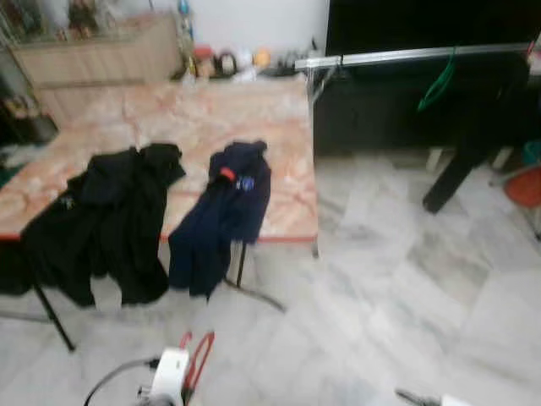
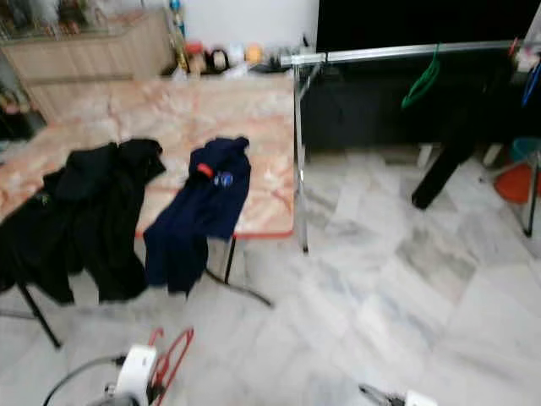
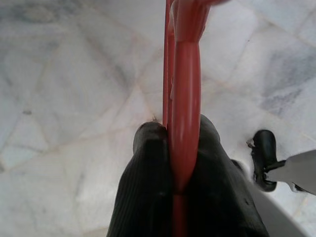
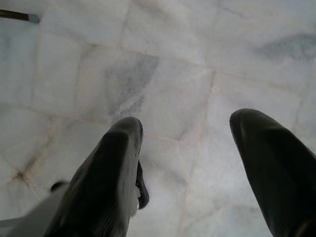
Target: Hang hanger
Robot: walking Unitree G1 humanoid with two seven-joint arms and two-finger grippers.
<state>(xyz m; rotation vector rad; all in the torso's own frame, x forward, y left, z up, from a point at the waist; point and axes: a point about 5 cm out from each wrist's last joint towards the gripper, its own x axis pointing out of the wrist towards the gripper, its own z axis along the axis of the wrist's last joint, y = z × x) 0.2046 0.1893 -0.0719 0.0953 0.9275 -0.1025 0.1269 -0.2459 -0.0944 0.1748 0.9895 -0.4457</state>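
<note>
Left wrist view, left pincer [image 3: 178, 148] clamped on red hanger [image 3: 185, 89], right pincer [image 4: 197, 148] wide apart

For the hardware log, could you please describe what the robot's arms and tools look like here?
The left tool has two long black fingers with a finely ribbed surface. The right tool has smooth, rounded black fingers. The left wrist carries a white housing with a black cable looping off it.

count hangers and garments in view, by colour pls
Red hanger, clamped in the left hand: 1
Green hanger, on the rail: 1
Blue hanger, on the rail: 1
Black garment, on the table: 1
Navy garment, on the table: 1
Black garment hanging from the rail: 1
Total: 6
The right hand is open, holding nothing.
</note>
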